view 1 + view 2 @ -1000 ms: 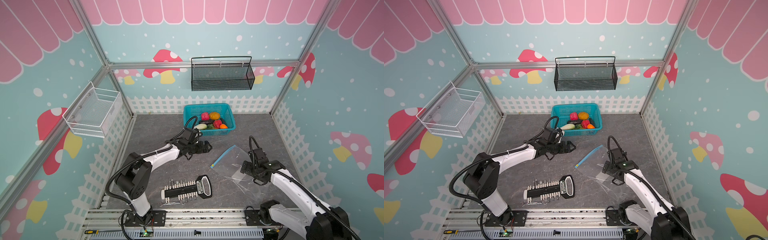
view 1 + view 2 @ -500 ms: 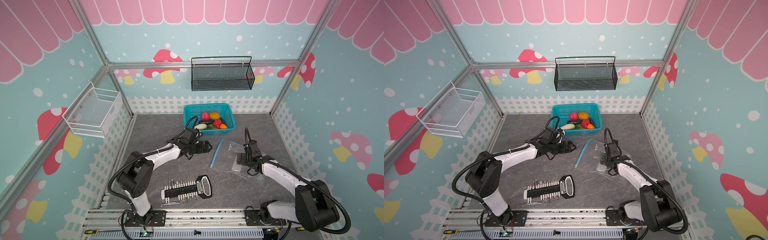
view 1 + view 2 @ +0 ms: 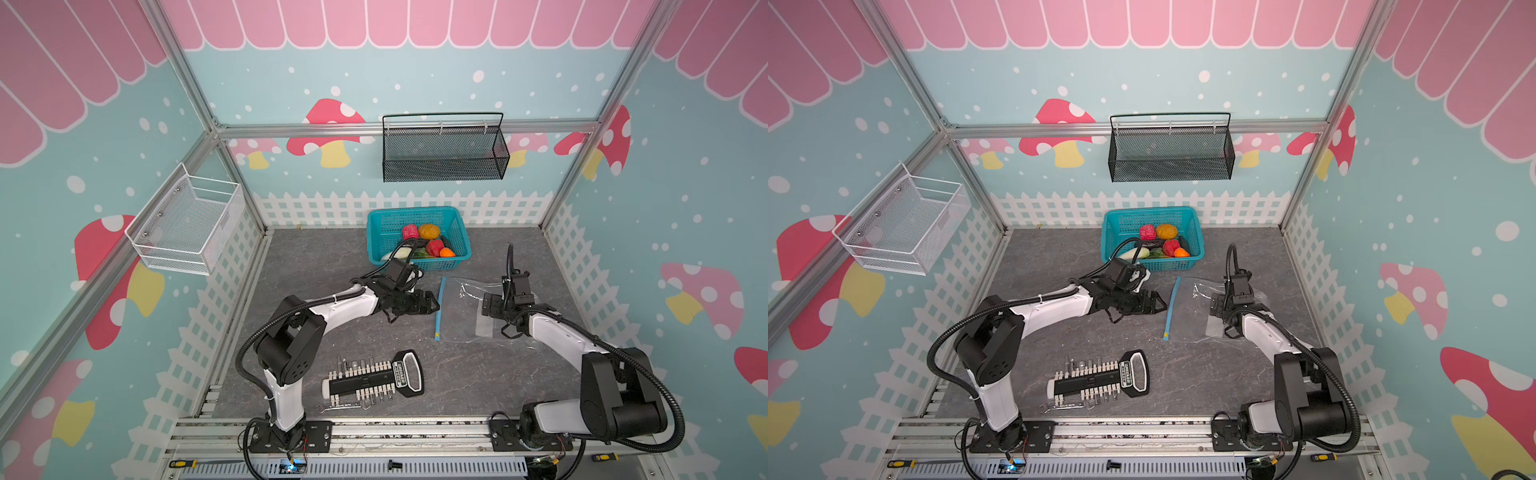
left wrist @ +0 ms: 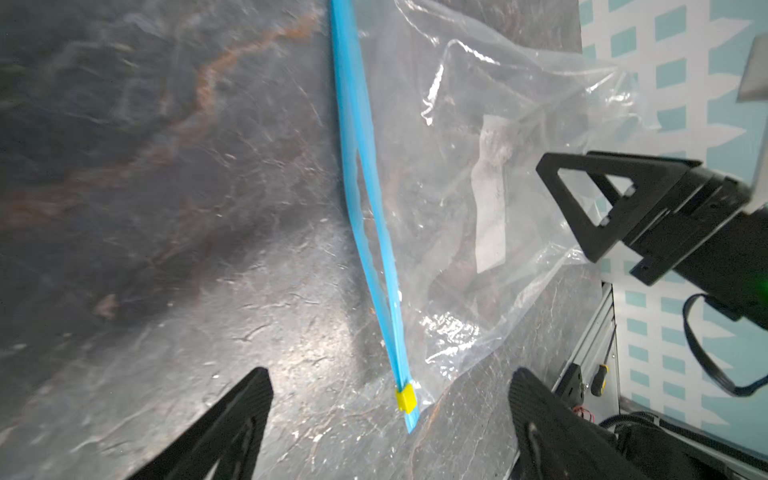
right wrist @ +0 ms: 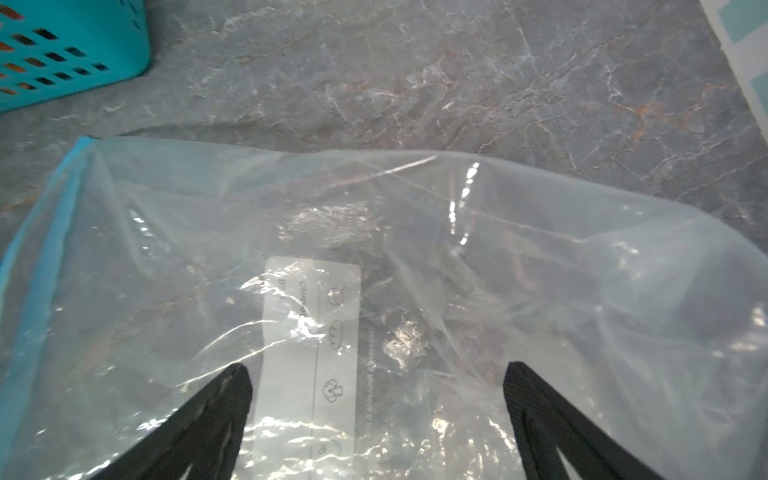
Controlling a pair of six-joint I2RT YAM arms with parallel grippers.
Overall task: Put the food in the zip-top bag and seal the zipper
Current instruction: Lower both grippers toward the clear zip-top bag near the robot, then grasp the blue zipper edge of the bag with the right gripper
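By my reckoning almost nothing of this job is done. The food (image 3: 424, 245) lies in the teal basket (image 3: 415, 212) at the back of the table (image 3: 332, 257), and not one piece is in the zip-top bag (image 3: 469, 309), which lies flat and empty on the stone-grey top just in front of the basket. My left claw (image 4: 388, 374) hangs low at the bag's mouth edge with its jaws spread wide and gripping nothing. The zipper (image 4: 361, 187) runs along the table beneath the gap between them, with its yellow tab (image 4: 405, 397) at the end nearest me. My right claw (image 5: 378, 369) is over the body of the bag, jaws likewise parted and empty, with the white label (image 5: 311, 332) showing between them. Whether it presses on the plastic I cannot tell. In the left wrist view the blue strip's two lips look slightly apart along part of its length, but how far the mouth is open I cannot say. So everything remains to be done — opening and holding the mouth, carrying each piece across from the basket, then running the tab along the strip to seal it.
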